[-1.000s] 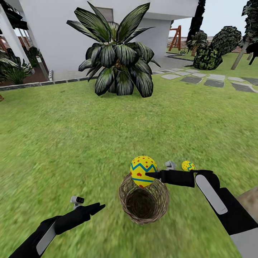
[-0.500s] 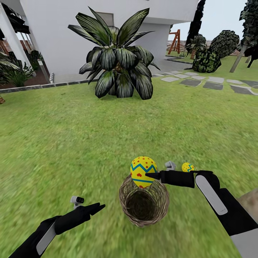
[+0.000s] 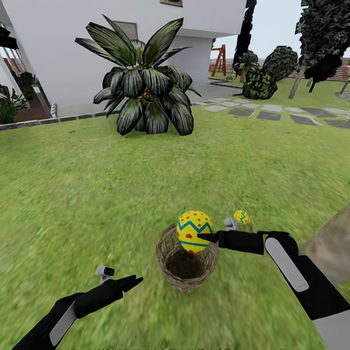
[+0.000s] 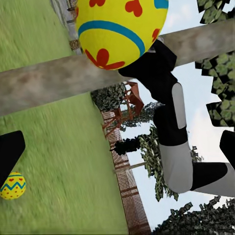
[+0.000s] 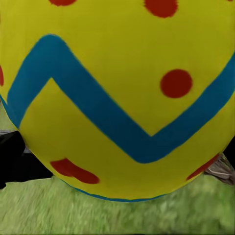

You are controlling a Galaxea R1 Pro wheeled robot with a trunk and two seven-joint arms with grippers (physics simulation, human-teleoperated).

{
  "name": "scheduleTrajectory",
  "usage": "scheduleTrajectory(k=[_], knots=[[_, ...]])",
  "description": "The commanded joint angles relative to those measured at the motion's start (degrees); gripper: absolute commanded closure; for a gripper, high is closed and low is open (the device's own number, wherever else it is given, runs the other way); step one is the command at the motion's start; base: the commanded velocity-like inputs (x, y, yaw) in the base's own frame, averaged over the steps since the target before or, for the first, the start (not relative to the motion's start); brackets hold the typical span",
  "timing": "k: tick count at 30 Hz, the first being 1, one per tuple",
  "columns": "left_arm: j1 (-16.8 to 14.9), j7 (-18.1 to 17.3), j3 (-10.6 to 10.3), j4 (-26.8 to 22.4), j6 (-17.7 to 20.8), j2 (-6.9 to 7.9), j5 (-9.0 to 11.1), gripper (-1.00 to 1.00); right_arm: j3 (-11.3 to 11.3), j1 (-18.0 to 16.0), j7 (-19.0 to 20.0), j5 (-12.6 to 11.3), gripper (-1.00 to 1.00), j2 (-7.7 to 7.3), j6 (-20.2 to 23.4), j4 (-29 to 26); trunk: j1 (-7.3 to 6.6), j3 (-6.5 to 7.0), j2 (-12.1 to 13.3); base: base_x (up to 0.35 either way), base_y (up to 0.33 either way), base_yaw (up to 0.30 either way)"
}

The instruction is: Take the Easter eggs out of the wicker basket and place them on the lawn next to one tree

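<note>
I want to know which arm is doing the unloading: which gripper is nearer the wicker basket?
Right. The right gripper holds an Easter egg high above the lawn, on the robot's side of the wicker basket. The left gripper hangs empty over the lawn, off to the basket's left and nearer the robot.

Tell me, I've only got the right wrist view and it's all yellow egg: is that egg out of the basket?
Observer: From the head view, the right gripper holds the egg out of the wicker basket, high above the lawn on the robot's side of it.
Operator: Any other egg around?
Observer: Yes, a second egg lies on the lawn beyond your right arm, apart from the basket.
Operator: And my left arm?
Observer: The left gripper hangs open over the grass to the left of the basket, holding nothing.
</note>
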Motion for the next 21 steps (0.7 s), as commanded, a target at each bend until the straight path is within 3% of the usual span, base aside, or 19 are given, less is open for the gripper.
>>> scheduleTrajectory(k=[1,21], knots=[[0.0,0.0,-0.3,0.0,0.6,0.08,0.4,-1.0,0.0,0.0,0.5,0.2,1.0,-0.04,-0.5,0.0,-0.02,0.05,0.0,-0.075,0.011,-0.031],[0.0,0.0,-0.3,-0.2,0.6,-0.01,0.4,-1.0,0.0,0.1,0.5,0.2,1.0,0.02,-0.9,0.1,-0.02,1.89,0.0,-0.004,0.001,-0.001]])
